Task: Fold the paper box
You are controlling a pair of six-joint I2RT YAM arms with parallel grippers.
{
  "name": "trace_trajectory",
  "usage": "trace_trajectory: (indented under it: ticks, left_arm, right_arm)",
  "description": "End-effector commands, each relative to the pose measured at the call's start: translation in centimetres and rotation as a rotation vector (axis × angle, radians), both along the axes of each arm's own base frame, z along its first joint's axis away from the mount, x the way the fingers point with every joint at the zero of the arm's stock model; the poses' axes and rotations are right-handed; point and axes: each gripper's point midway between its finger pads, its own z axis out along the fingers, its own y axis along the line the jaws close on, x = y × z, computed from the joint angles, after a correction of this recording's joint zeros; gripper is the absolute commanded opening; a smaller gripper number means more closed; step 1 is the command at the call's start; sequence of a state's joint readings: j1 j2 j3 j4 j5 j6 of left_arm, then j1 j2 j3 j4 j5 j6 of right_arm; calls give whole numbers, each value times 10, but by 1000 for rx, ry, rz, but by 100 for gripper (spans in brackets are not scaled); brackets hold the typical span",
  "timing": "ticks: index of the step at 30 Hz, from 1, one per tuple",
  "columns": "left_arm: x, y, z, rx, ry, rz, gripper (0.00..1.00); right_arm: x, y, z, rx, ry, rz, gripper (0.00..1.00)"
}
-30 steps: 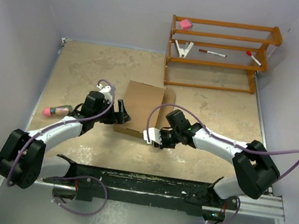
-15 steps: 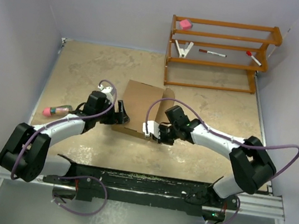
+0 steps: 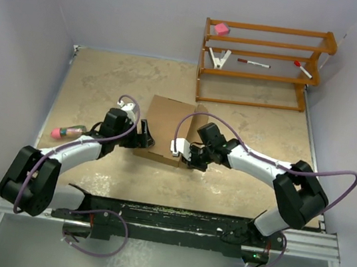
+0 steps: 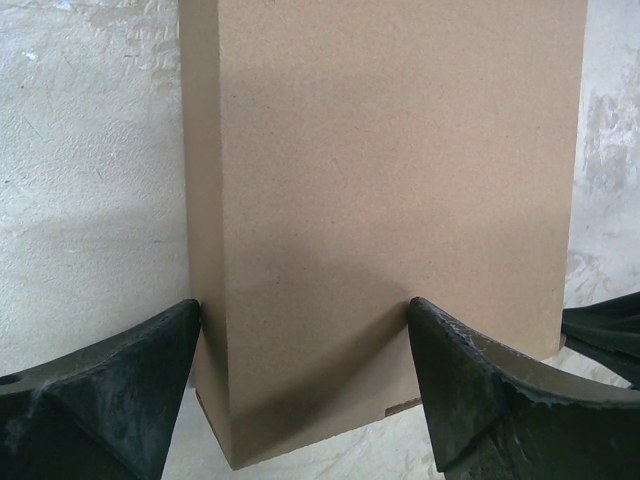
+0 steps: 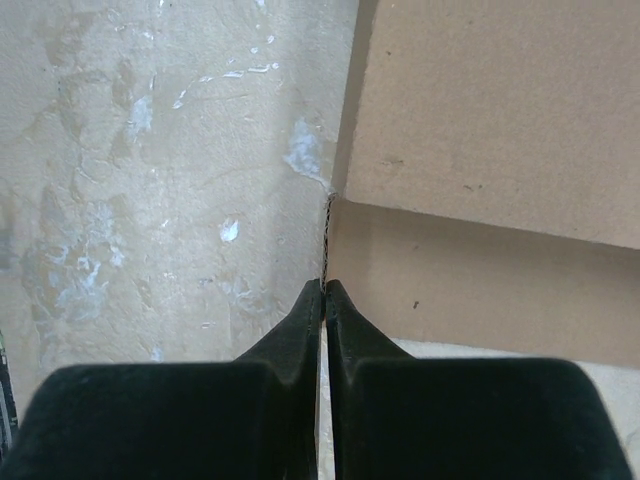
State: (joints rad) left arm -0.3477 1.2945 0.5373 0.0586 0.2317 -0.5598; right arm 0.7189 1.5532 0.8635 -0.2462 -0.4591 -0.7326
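text: none legible | paper box point(image 4: 385, 190): plain brown, unprinted | labels: none

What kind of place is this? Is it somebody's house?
Probably a robot lab booth, not a house. Two robot arms are bolted to a table closed in by plain walls, with a paper box between them and a wooden rack behind.
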Motion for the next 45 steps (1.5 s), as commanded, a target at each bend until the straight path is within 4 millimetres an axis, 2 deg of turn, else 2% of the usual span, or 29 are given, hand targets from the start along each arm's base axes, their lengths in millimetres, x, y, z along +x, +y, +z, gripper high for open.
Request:
trace_trajectory:
  ticks: [1, 10, 19, 26, 32, 45]
  left_arm:
    - [14, -9, 18, -28, -62, -40, 87]
    - [13, -12, 14, -39, -44, -47, 87]
    - [14, -4, 9, 0, -35, -12, 87]
    - [14, -3, 10, 2, -37, -9, 87]
    - [15, -8, 13, -12, -40, -30, 87]
    - [15, -12, 11, -24, -29, -46, 87]
  right_arm:
    - [11, 12, 19, 46, 2, -41, 0]
    - [12, 16, 23, 57, 12, -55, 0]
    - [6, 0, 2, -40, 64, -59, 0]
    - [9, -7, -3, -58, 93, -87, 0]
    - [12, 0, 7, -14, 92, -91, 0]
    - [5, 21, 26, 53, 38, -26, 0]
